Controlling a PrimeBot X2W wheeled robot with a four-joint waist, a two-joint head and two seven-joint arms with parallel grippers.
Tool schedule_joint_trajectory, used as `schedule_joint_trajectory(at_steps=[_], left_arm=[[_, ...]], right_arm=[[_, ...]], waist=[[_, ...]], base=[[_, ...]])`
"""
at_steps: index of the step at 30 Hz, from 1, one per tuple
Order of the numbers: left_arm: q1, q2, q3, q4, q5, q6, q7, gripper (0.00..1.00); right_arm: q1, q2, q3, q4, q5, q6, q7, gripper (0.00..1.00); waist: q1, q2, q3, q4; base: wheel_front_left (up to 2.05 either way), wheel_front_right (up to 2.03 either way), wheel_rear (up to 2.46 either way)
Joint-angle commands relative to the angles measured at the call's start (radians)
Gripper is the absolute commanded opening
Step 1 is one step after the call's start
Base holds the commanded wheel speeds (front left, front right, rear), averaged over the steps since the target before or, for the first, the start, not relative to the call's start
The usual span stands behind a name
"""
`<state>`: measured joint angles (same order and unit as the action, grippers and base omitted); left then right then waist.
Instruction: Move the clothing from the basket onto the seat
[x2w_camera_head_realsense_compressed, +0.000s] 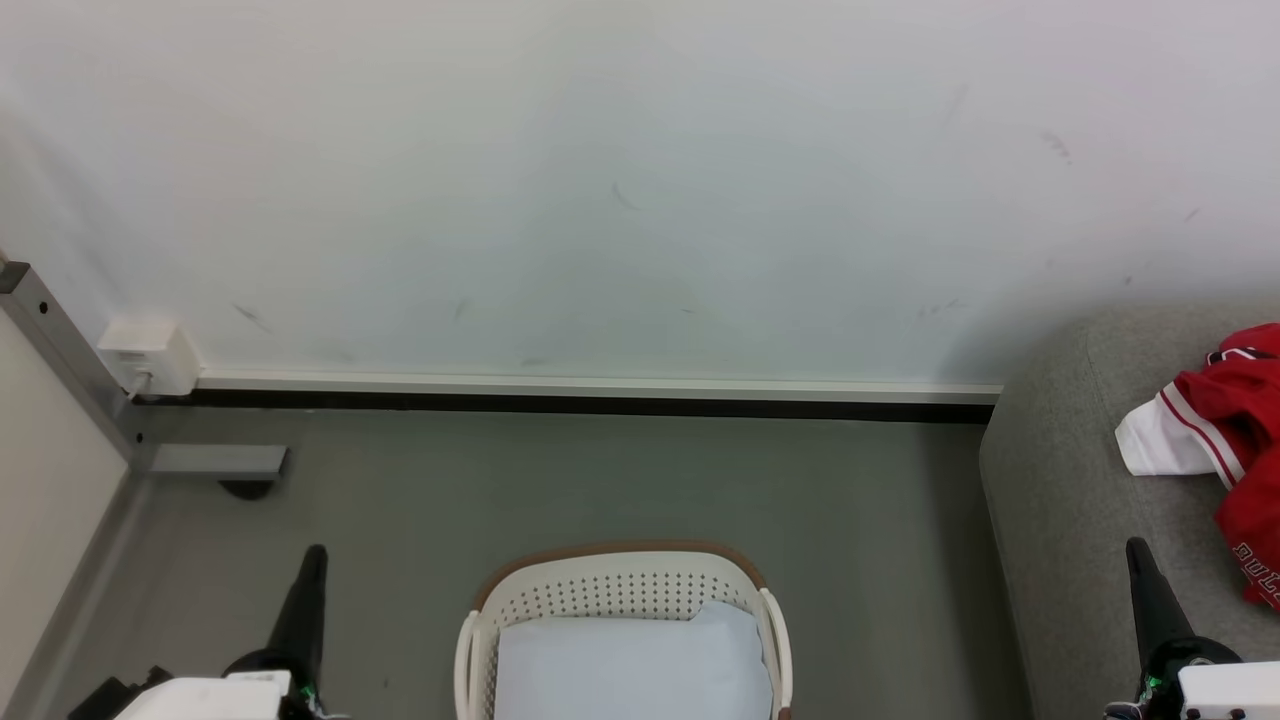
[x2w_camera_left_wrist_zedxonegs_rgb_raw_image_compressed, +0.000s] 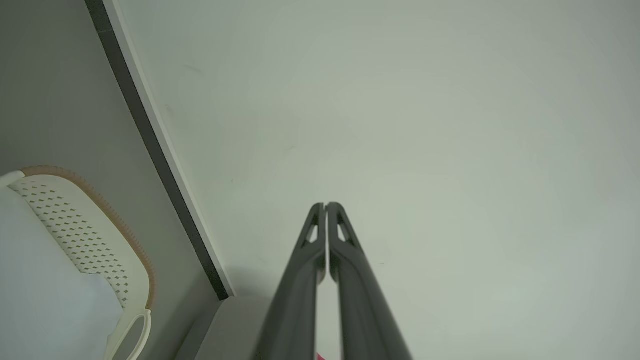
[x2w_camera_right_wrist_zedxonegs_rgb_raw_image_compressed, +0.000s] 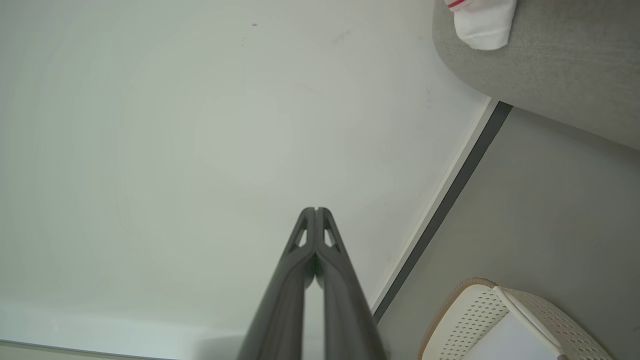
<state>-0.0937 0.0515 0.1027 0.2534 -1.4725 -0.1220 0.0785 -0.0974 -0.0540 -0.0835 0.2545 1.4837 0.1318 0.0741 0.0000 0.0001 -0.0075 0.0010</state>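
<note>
The red clothing (x2w_camera_head_realsense_compressed: 1238, 420) with white striped trim lies crumpled on the grey seat (x2w_camera_head_realsense_compressed: 1060, 500) at the right edge of the head view; a white corner of the clothing (x2w_camera_right_wrist_zedxonegs_rgb_raw_image_compressed: 482, 20) shows in the right wrist view on the seat (x2w_camera_right_wrist_zedxonegs_rgb_raw_image_compressed: 560, 65). The cream basket (x2w_camera_head_realsense_compressed: 620, 590) with a brown rim stands on the floor at bottom centre and holds a pale blue-white pad (x2w_camera_head_realsense_compressed: 630, 665). My left gripper (x2w_camera_head_realsense_compressed: 314, 552) is shut and holds nothing, left of the basket. My right gripper (x2w_camera_head_realsense_compressed: 1136, 546) is shut with nothing in it, in front of the seat. Both wrist views show the fingertips pressed together, left gripper (x2w_camera_left_wrist_zedxonegs_rgb_raw_image_compressed: 325, 205), right gripper (x2w_camera_right_wrist_zedxonegs_rgb_raw_image_compressed: 315, 210), and the basket (x2w_camera_left_wrist_zedxonegs_rgb_raw_image_compressed: 75, 225) (x2w_camera_right_wrist_zedxonegs_rgb_raw_image_compressed: 480, 310).
A white wall (x2w_camera_head_realsense_compressed: 640, 180) with a dark baseboard (x2w_camera_head_realsense_compressed: 600, 405) runs across behind the basket. A white box (x2w_camera_head_realsense_compressed: 150, 355) sits on the wall beside a grey metal post (x2w_camera_head_realsense_compressed: 60, 350) at the left. Grey floor (x2w_camera_head_realsense_compressed: 620, 480) lies between basket and wall.
</note>
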Motion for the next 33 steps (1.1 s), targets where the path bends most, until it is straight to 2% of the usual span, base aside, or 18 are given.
schedule_joint_trajectory(at_steps=[1,20,33], left_arm=[[-0.012,0.003,0.005,-0.006,-0.024,-0.003,0.005,0.00],[-0.019,-0.001,0.014,-0.010,-0.148,-0.012,0.039,0.00],[-0.019,-0.001,0.014,-0.009,-0.146,-0.012,0.040,0.00]], right_arm=[[-0.012,0.000,-0.007,-0.008,0.017,-0.002,0.007,0.00],[-0.016,0.002,-0.032,-0.013,0.135,-0.002,0.039,0.00],[-0.016,0.002,-0.032,-0.012,0.131,-0.002,0.041,0.00]], waist=[[0.0000,-0.0001,0.000,0.000],[0.0000,-0.0001,0.010,-0.001],[0.0000,-0.0001,0.011,-0.001]], base=[[0.00,0.00,0.00],[0.00,0.00,0.00],[0.00,0.00,0.00]])
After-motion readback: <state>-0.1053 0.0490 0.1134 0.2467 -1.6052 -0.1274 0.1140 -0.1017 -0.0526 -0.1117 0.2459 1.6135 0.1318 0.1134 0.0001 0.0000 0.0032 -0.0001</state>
